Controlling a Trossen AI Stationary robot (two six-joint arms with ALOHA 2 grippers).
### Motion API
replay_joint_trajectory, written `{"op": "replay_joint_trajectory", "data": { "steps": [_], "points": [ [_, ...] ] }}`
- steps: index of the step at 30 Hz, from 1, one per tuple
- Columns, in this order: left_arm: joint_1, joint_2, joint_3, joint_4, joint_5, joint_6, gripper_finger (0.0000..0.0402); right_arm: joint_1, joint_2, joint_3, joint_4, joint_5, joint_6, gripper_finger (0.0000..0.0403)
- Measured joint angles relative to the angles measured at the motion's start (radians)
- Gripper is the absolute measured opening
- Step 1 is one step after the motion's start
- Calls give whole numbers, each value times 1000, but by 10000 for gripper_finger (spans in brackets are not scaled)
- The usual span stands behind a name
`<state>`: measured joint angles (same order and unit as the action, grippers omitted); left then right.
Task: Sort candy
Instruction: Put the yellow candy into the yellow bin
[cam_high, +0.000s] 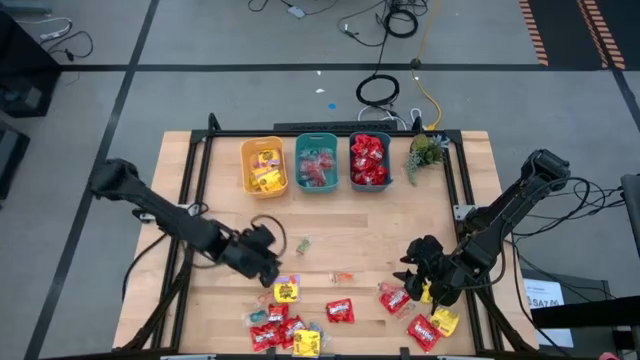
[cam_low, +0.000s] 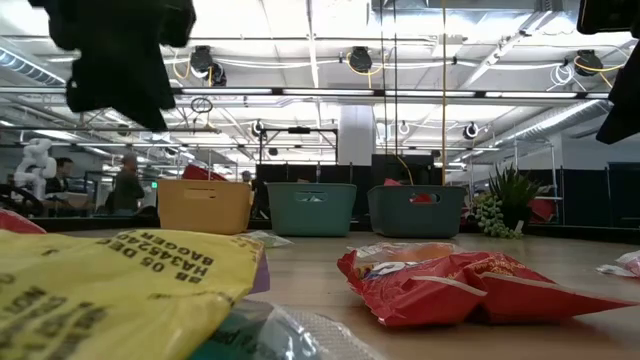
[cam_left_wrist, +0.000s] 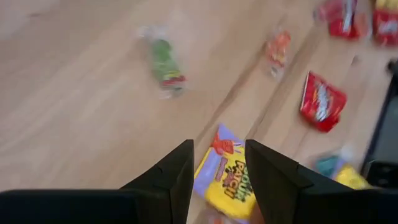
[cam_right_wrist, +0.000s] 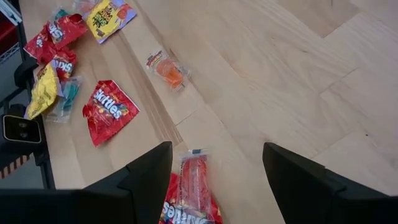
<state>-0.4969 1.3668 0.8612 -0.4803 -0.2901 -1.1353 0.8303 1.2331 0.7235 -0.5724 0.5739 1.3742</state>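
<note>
Loose wrapped candy (cam_high: 340, 311) along table's near edge

Your right claw (cam_right_wrist: 214, 180) hangs over the wooden worktop (cam_right_wrist: 280, 74), fingers (cam_right_wrist: 146, 177) spread wide, nothing between them. A red packet (cam_right_wrist: 191, 193) lies right under the gap (partly cut off by the frame edge). Another red Skittles packet (cam_right_wrist: 109, 112) sits apart from it, a small orange clear-wrapped piece (cam_right_wrist: 166, 70) beyond. At the table's near edge you've got a yellow packet (cam_right_wrist: 107, 15), more red packets (cam_right_wrist: 59, 34) and a teal-wrapped piece (cam_right_wrist: 67, 96) clustered.
</note>
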Motion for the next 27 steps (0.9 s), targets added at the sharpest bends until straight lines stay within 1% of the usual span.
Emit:
{"op": "replay_joint_trajectory", "data": {
  "steps": [2,6,8,12,15,19,21,23,27],
  "points": [
    [-4,70,0,81,23,76,153,0,0,0,1,0,-3,242],
    [-9,202,0,283,119,267,153,0,0,0,1,0,-3,242],
    [-18,263,2,326,134,338,153,0,0,0,2,0,-3,242],
    [-32,369,12,297,165,360,153,0,0,0,9,0,-3,242],
    [-38,435,20,311,181,364,153,0,0,0,10,0,-3,242],
    [-43,482,26,318,161,364,146,0,0,0,10,0,-3,242],
    [-44,484,26,308,142,363,132,0,0,0,9,0,-3,242],
    [-44,484,26,303,123,364,107,0,0,0,9,0,-3,242],
    [-44,483,38,280,117,397,35,0,0,0,8,0,-3,242]
  ]
}}
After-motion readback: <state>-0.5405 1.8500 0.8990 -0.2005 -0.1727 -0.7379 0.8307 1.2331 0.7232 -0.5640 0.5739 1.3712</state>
